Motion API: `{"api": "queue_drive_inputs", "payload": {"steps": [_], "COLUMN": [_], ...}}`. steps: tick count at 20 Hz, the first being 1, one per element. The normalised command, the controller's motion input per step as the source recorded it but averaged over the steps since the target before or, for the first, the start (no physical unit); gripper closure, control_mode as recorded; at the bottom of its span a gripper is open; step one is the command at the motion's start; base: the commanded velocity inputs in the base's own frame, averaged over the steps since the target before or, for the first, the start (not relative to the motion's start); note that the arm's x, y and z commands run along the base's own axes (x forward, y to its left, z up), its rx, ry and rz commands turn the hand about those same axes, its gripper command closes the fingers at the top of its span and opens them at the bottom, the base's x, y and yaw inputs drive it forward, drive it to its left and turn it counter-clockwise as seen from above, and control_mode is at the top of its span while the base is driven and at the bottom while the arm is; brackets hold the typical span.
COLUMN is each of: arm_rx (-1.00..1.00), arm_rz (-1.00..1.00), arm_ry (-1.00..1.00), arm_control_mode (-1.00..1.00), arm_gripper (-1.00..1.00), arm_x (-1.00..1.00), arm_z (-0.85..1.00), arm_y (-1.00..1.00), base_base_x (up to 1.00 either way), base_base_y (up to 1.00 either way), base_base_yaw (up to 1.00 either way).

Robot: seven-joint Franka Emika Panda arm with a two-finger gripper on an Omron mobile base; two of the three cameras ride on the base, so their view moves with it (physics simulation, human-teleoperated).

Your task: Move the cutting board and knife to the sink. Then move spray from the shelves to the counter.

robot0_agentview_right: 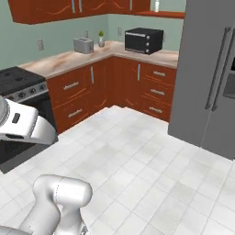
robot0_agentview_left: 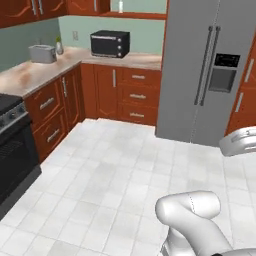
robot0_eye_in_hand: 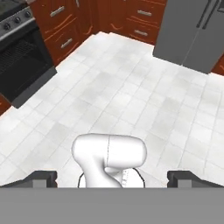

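A small white spray [robot0_agentview_left: 120,6] stands on the reddish-brown shelves [robot0_agentview_left: 136,15] high on the back wall, above the black oven; it is also in the right base view as the spray [robot0_agentview_right: 156,5] on the shelves [robot0_agentview_right: 161,14]. The beige counter [robot0_agentview_left: 30,75] [robot0_agentview_right: 59,60] runs around the corner below. My gripper [robot0_eye_in_hand: 112,179] hangs open over the white floor tiles, its two dark fingertips [robot0_eye_in_hand: 42,178] wide apart with nothing between them. The cutting board, the knife and the sink are out of view.
A black oven [robot0_agentview_left: 109,43] and a toaster [robot0_agentview_left: 42,53] stand on the counter. A black stove [robot0_agentview_left: 12,145] is at the left and a grey fridge [robot0_agentview_left: 210,70] at the right. Wide tiled floor [robot0_agentview_left: 115,170] lies between them.
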Motion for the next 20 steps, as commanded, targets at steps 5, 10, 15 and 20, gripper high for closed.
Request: {"api": "queue_drive_inputs", "payload": {"steps": [5, 10, 15, 20], "arm_rx": [0.0, 0.0, 0.0, 0.0], "arm_rz": [0.0, 0.0, 0.0, 0.0], "arm_ry": [0.0, 0.0, 0.0, 0.0], "arm_control_mode": [1.0, 1.0, 1.0, 1.0], "arm_gripper": [-1.0, -1.0, -1.0, -1.0], "arm_x": [0.0, 0.0, 0.0, 0.0], "arm_z": [0.0, 0.0, 0.0, 0.0], "arm_y": [0.0, 0.0, 0.0, 0.0], "base_base_x": [1.0, 1.0, 0.9, 0.73], "base_base_y": [0.92, 0.87, 1.0, 0.99], "base_base_yaw": [-0.55, -0.54, -0.46, -0.23]}}
